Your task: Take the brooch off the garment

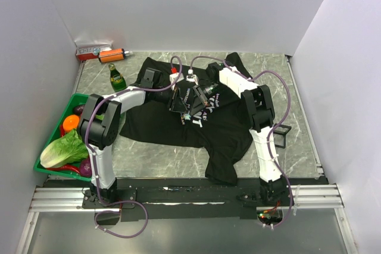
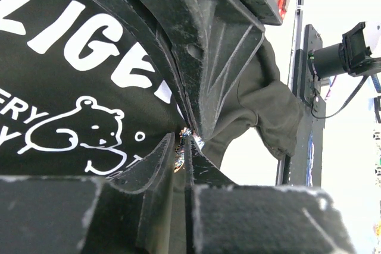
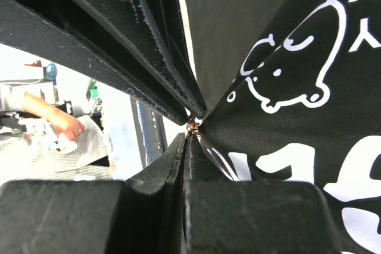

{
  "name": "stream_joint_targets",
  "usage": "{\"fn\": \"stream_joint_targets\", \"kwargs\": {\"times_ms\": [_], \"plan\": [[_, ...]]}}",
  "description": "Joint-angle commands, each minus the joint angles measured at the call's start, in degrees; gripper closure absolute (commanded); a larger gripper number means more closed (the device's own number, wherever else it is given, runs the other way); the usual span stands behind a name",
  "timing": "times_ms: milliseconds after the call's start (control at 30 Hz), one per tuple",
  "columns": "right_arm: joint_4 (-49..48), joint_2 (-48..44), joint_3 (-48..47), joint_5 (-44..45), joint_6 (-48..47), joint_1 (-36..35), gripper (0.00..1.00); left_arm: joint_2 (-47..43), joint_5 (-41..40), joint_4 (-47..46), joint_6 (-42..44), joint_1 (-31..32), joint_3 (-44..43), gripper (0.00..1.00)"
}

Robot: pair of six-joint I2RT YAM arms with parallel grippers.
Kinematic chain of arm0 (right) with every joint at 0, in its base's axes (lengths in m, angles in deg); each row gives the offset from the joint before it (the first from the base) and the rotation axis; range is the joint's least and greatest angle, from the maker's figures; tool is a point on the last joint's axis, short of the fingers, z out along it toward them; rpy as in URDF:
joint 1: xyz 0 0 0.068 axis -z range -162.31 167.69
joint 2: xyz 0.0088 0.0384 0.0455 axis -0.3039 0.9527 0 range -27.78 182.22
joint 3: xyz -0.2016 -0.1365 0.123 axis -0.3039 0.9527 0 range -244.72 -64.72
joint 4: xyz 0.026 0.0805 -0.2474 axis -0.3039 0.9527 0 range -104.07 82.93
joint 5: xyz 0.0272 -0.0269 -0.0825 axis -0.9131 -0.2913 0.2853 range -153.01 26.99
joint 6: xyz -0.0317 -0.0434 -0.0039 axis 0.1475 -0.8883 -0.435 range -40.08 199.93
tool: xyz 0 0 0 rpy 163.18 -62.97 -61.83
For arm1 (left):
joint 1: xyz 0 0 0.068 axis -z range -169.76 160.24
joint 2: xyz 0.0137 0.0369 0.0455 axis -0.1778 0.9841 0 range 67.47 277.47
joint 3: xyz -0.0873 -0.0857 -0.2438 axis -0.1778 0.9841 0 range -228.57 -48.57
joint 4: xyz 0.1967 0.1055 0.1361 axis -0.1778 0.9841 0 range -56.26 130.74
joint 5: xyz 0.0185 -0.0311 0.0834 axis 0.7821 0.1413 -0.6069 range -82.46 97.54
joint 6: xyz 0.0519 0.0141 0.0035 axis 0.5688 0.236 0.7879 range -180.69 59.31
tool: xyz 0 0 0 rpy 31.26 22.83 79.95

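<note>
Two claws meet tip to tip over the chest of the black garment (image 1: 220,129), which lies spread on the bench (image 1: 286,87) beneath them. The right claw (image 3: 193,118) is clamped tight, its tips pinching a peak of printed cloth, with the small gold brooch (image 3: 192,127) glinting right at those tips. The left claw (image 2: 186,136) appears closed on the brooch from the opposite side, with cloth bunched beyond its upper finger. The unpinning looks under way. The right claw should hold the fabric firm while the left draws the brooch straight away along the pin's line, because a sideways tug could snag the cloth.
</note>
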Motion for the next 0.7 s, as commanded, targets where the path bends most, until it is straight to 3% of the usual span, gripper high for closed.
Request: {"fn": "stream_joint_targets", "kwargs": {"times_ms": [0, 167, 233, 300, 400, 533, 600, 633, 667], "plan": [[-1.0, 0.7, -0.9, -1.8, 1.2, 0.5, 0.99, -2.5, 1.8, 1.7, 0.9, 0.7, 1.7, 0.87], [-1.5, 1.1, -1.5, -1.2, 1.8, 0.6, 0.99, -2.7, 1.6, 3.9, 2.2, 0.7, 1.9, 0.86], [-1.4, 1.2, -1.7, -0.9, 1.8, 0.5, 1.0, -3.5, 1.0, 3.9, 2.3, 0.7, 2.5, 0.76], [-1.4, 1.1, -1.8, -0.8, 1.7, 0.7, 1.0, -4.1, 0.7, 3.8, 2.3, 0.5, 2.8, 0.73], [-1.5, 1.4, -1.7, -0.8, 1.8, 0.8, 1.0, -4.0, 1.3, 3.7, 2.1, 0.3, 2.9, 0.74], [-1.7, 1.4, -1.6, -0.8, 1.9, 0.8, 1.0, -3.0, 2.4, 4.4, 2.7, 0.1, 2.1, 0.82], [-1.5, 1.4, -1.8, -0.6, 1.7, 0.9, 1.0, -3.0, 1.4, 4.9, 3.4, 0.1, 1.8, 0.79], [-1.5, 1.4, -1.9, -0.4, 1.7, 0.8, 1.0, -3.3, 0.5, 4.7, 3.4, -0.1, 1.9, 0.69], [-1.6, 1.4, -1.9, -0.1, 1.8, 1.0, 1.0, -3.7, 0.1, 3.3, 2.6, -0.4, 2.2, 0.65]]}}
